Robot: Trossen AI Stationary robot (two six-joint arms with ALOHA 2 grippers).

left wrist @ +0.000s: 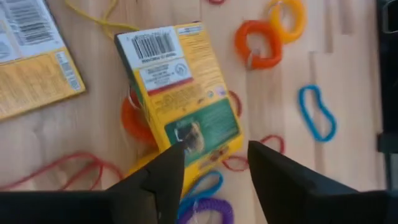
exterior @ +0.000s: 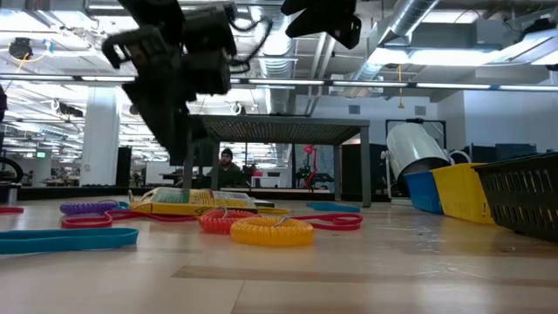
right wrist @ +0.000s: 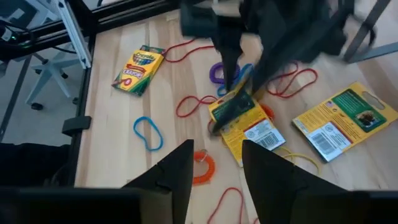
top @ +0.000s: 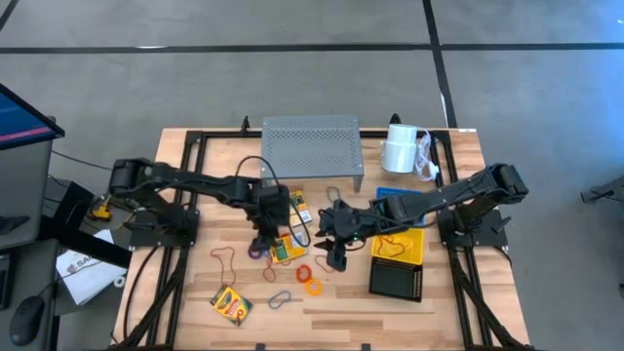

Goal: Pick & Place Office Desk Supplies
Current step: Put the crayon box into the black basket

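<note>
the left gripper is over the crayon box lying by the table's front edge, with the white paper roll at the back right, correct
Not quite. In the high view the left gripper is over the crayon box mid-table; the front-edge box lies alone. The white paper roll is back right.

place: open industrial lab hall | evidence: exposed ceiling ducts (exterior: 418, 35), strip lights, grey floor (top: 292, 78), wooden table (top: 448, 312) on black frame, monitor (top: 19, 117)

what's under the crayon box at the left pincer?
An orange coil loop pokes out from under the crayon box, which lies partly on it. The rest of the loop is covered.
</note>
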